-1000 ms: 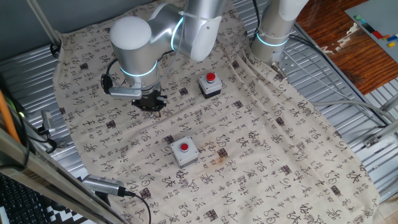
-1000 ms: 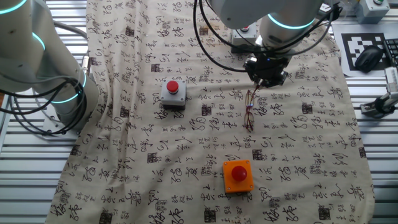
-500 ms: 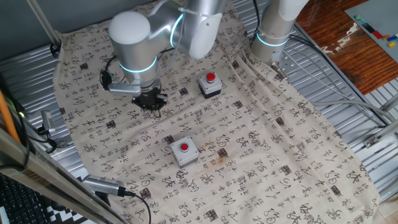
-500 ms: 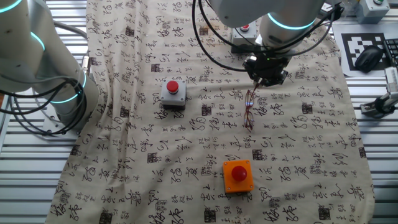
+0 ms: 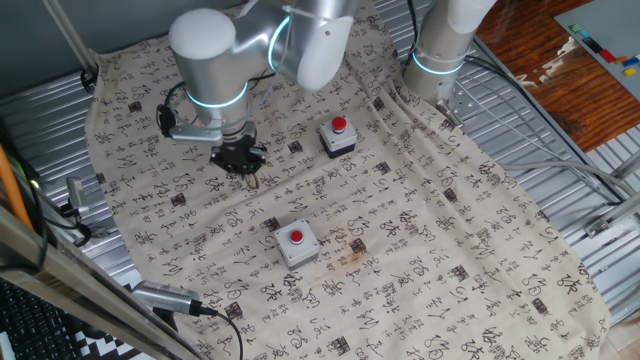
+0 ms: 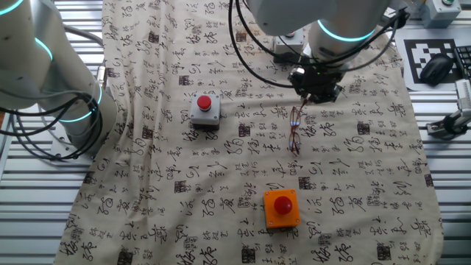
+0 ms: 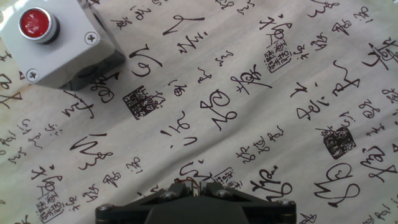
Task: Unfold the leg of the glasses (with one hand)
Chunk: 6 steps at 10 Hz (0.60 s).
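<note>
The glasses point(image 6: 295, 134) are thin reddish-brown wire frames lying on the printed cloth, running from below my gripper towards the orange box. My gripper point(image 6: 315, 96) stands over their far end. In the hand view the jaws are nearly together, my gripper point(image 7: 196, 185) pinching a thin reddish wire of the glasses point(image 7: 189, 179); the rest of the frame is hidden under the hand. In one fixed view my gripper point(image 5: 240, 163) points down at the cloth and part of the glasses shows as a thin brown loop below it.
A grey box with a red button point(image 6: 205, 109) stands left of the glasses. An orange button box point(image 6: 282, 207) lies nearer. A second arm point(image 6: 44, 73) stands at the left. Another grey button box point(image 5: 338, 137) sits nearby and shows in the hand view.
My gripper has shifted slightly away along the cloth with the wire still between the jaws. The glasses frame has barely moved.
</note>
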### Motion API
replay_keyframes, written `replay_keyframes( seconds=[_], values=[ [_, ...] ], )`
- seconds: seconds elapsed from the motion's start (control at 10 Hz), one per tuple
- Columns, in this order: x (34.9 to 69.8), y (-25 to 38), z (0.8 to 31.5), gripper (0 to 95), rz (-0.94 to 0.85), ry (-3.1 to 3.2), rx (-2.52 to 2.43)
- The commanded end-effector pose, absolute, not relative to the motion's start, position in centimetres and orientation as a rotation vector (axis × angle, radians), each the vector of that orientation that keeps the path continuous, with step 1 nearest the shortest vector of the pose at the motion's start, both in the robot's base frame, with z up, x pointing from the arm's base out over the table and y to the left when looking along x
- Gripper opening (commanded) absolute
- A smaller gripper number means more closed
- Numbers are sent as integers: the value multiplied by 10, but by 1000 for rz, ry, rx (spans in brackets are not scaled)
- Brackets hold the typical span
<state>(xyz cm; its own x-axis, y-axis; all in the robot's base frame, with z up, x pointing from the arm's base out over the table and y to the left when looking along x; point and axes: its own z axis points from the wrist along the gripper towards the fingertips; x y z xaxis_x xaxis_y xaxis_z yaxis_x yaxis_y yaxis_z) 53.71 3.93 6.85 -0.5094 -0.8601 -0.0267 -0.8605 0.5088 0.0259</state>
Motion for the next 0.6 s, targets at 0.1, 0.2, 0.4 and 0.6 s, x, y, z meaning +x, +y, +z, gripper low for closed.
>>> replay_keyframes(
  seconds=[0.1,0.2,0.4,0.6],
  values=[
    [537,39,70,0,65,2716,-1551],
    [537,38,71,0,68,2713,-1553],
    [537,35,73,0,82,2704,-1554],
    [536,34,74,0,93,2697,-1554]
  ],
)
